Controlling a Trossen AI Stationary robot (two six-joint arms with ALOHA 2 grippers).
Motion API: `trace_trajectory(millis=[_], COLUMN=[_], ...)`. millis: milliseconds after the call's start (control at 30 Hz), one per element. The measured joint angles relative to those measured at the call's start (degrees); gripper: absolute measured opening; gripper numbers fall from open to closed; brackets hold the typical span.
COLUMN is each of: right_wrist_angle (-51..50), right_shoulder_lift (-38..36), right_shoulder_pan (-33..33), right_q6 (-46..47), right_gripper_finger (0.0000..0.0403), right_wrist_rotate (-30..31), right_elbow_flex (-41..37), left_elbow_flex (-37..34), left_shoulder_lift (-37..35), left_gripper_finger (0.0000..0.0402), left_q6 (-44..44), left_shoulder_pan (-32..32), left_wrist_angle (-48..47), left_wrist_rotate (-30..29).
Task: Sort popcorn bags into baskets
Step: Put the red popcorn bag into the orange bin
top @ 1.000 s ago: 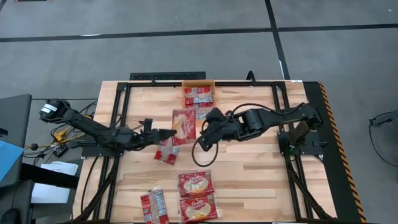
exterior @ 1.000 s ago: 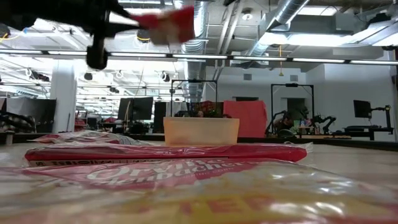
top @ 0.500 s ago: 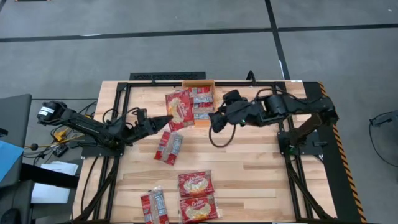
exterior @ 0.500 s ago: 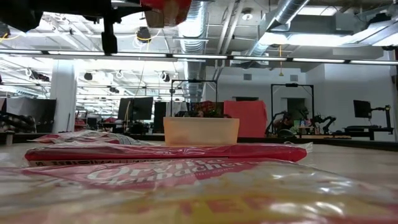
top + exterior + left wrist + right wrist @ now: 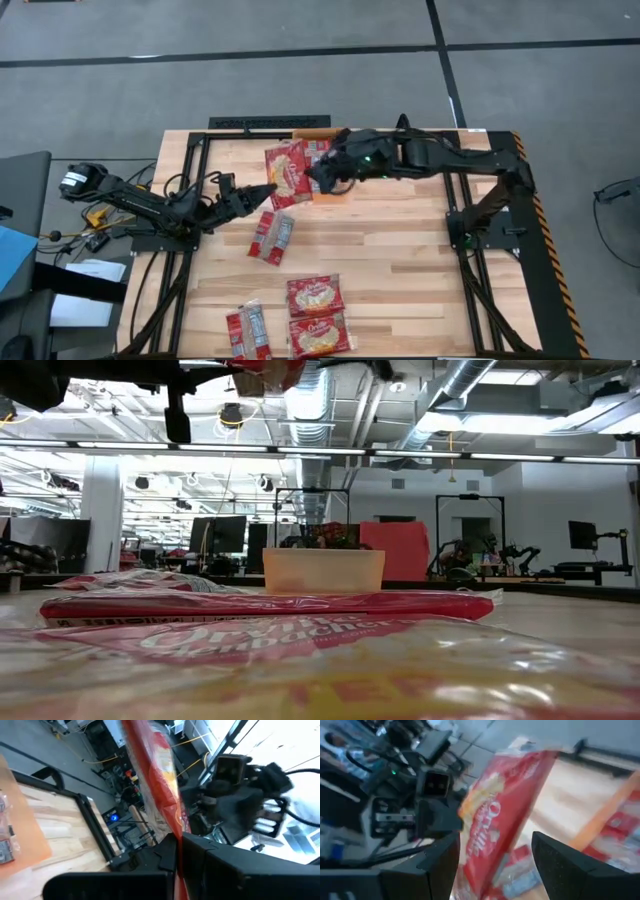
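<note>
We see one popcorn bag (image 5: 285, 172) held up in the air, clear of the bench (image 5: 400, 260), just beside the left rim of the orange basket (image 5: 336, 193) at the far middle of the bench. The left hand (image 5: 268, 192) pinches this bag by its lower near corner, its fingers pressed together on the packet's edge, so the bag stands up beyond the fingertips; the left wrist view shows the red packet (image 5: 159, 780) rising edge-on from between the two dark fingers (image 5: 205, 851).

The right hand (image 5: 322, 177) reaches in from the other side and hovers over the basket, just beside the raised bag's right edge. In the right wrist view the bag (image 5: 504, 815) fills the gap between that hand's two fingers (image 5: 572, 870), which are spread wide; whether a fingertip touches the bag we cannot tell from here. Under that hand the basket holds at least one packet, mostly hidden.

Nearer us, a second bag (image 5: 272, 237) lies flat with its grey-white back up, near the left arm and apart from the raised one. At the near edge lie three more: one with its back panel up (image 5: 246, 331), and two picture-side up, one (image 5: 316, 296) behind the other (image 5: 319, 336). In the low view the basket (image 5: 323, 571) stands far off beyond the red packets (image 5: 270, 606) lying close to the camera.
</note>
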Motion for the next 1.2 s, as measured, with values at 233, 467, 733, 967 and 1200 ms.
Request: trace_trajectory(millis=[233,467,733,967,1200], right_wrist_angle=[6.0,6.9,8.3,7.0,-5.4], right_shoulder_lift=[3.9,5.6,5.7,5.1,0.8], right_shoulder_pan=[-1.7,-1.7,-1.8,-3.7,-14.1], right_q6=[-1.4,-1.6,-4.9,-8.1,-23.1], right_gripper_finger=[0.0271,0.0245,0.0038,0.0019,0.0015], right_wrist_rotate=[-6.3,-7.5,-9.1,-11.8,-13.1], right_elbow_flex=[0.0,-0.3,-0.1,-0.2,2.9], left_elbow_flex=[0.0,0.0,0.0,0.0,0.0], left_shoulder_lift=[0.0,0.0,0.0,0.0,0.0], left_gripper_finger=[0.0,0.0,0.0,0.001,0.0066], left_q6=[0.0,-0.1,-0.2,-4.9,-11.8], left_shoulder_pan=[0.0,0.0,0.0,0.0,0.0], left_wrist_angle=[0.0,-0.2,-0.6,-4.6,-13.7], left_wrist_rotate=[0.0,0.0,-0.1,0.0,1.9])
